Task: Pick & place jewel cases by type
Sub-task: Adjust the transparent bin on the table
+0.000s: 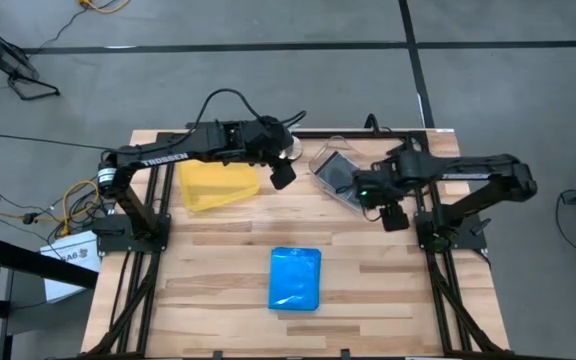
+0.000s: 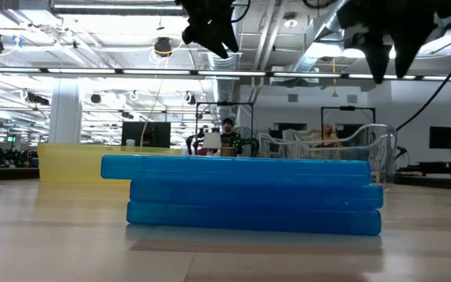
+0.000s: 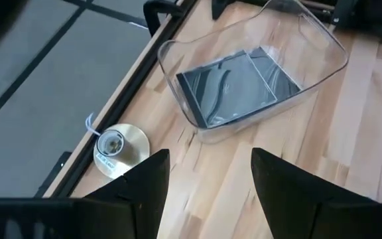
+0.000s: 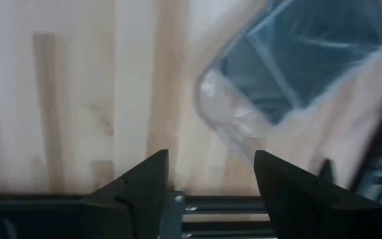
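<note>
Stack of jewel cases (image 1: 295, 278) near table's (image 1: 218, 270) front centre. Tray (image 1: 215, 184) far left. Tub (image 1: 334, 172) far right of tray, jewel case (image 3: 234, 86) inside. Small round object (image 3: 120, 147) at far edge between them.

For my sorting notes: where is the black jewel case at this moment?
In the high view, the black jewel case lies inside the clear tub at the table's far right, between the two grippers, right of the yellow tray.

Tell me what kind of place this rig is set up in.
Probably a large robotics lab or industrial workspace. The low view shows exposed ceiling ducts and lights, monitors and a seated person behind the wooden table; the high view shows grey floor with taped lines.
</note>
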`<action>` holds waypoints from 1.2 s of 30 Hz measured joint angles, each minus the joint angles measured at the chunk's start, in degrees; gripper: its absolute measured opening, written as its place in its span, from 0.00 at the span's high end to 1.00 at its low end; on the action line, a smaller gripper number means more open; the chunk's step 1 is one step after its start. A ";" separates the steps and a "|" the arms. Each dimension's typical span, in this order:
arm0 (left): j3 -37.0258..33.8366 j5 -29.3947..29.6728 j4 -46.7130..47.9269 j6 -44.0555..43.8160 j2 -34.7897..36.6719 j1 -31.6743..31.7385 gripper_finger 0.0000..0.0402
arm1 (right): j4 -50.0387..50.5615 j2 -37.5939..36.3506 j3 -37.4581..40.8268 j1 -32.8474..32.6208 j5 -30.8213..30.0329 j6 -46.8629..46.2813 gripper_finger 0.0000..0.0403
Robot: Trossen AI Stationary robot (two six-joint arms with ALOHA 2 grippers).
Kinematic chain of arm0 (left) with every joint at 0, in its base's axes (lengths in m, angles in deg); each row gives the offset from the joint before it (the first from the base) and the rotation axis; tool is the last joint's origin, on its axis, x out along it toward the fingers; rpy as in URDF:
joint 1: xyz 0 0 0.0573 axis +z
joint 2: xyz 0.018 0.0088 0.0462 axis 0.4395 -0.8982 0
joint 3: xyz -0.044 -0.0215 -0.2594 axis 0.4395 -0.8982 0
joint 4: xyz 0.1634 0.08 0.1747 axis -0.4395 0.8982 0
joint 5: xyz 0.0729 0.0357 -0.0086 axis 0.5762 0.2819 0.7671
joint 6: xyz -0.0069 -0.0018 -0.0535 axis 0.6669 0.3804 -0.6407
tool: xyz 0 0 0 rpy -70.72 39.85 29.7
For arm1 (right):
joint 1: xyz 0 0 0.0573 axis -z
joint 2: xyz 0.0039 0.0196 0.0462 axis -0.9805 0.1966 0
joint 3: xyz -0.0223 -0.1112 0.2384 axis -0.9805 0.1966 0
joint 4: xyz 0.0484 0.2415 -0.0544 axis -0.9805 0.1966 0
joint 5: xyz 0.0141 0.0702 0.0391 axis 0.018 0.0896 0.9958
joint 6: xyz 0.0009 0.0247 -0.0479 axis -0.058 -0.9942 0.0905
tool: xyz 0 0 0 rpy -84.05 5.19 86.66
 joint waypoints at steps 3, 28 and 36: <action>0.00 0.24 0.05 0.62 0.56 0.21 0.49 | -1.17 2.94 0.95 0.00 1.83 2.06 0.45; 0.00 0.26 1.21 1.33 5.44 4.13 0.49 | -11.40 16.20 4.10 5.30 6.24 -2.02 0.59; 0.00 0.24 2.11 1.43 5.44 4.13 0.49 | -12.93 16.17 6.62 5.64 6.15 -4.22 0.88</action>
